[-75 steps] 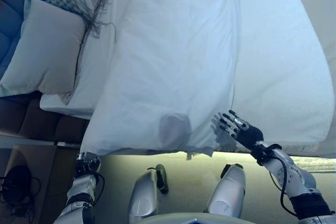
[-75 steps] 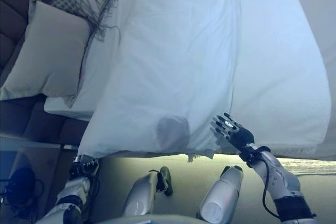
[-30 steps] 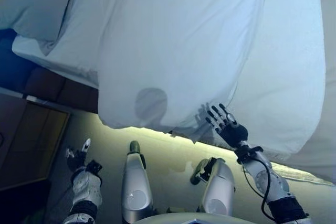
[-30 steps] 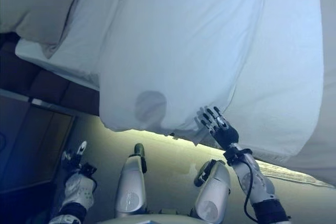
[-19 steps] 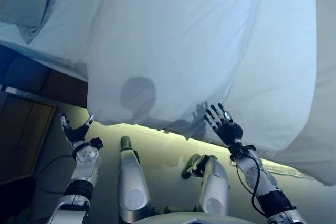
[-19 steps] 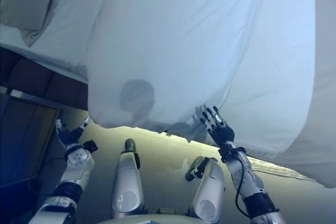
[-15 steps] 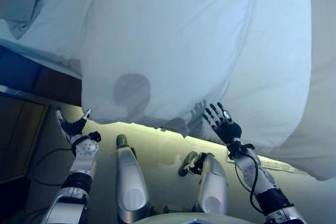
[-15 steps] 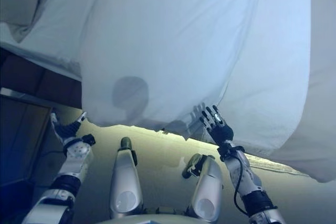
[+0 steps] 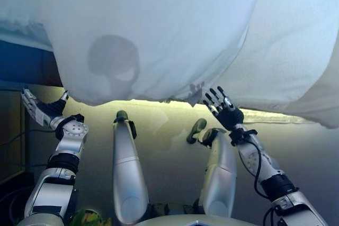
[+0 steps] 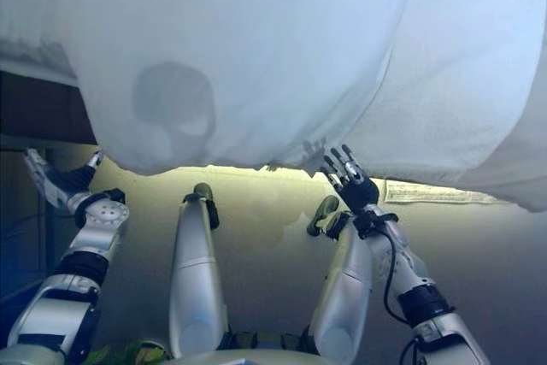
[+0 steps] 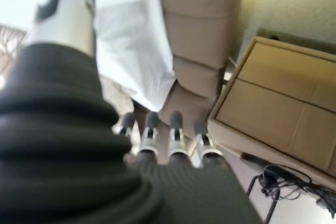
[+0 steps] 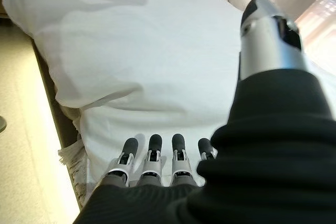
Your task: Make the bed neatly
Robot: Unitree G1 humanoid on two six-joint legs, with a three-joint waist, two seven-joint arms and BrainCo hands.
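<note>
The head camera has tipped down, so the white duvet (image 9: pixel 159 30) now fills only the upper part of the view, draped over the bed's near edge, with the pillows gone from sight. The left hand (image 9: pixel 39 110) has come down to just below the duvet's left corner, fingers straight and holding nothing. The right hand (image 9: pixel 223 110) still hovers spread at the overhanging hem, so neither hand grips anything and the straightening pull looks finished.

duvet (image 9: pixel 159 30): plain white, no pattern | sheet (image 9: pixel 286 51): white | bed base (image 11: pixel 202 45): brown, padded panels | nightstand (image 11: pixel 278 103): tan wood | floor (image 10: pixel 273 211): pale beige | hand covers: dark ribbed, fingers silver with dark tips
</note>
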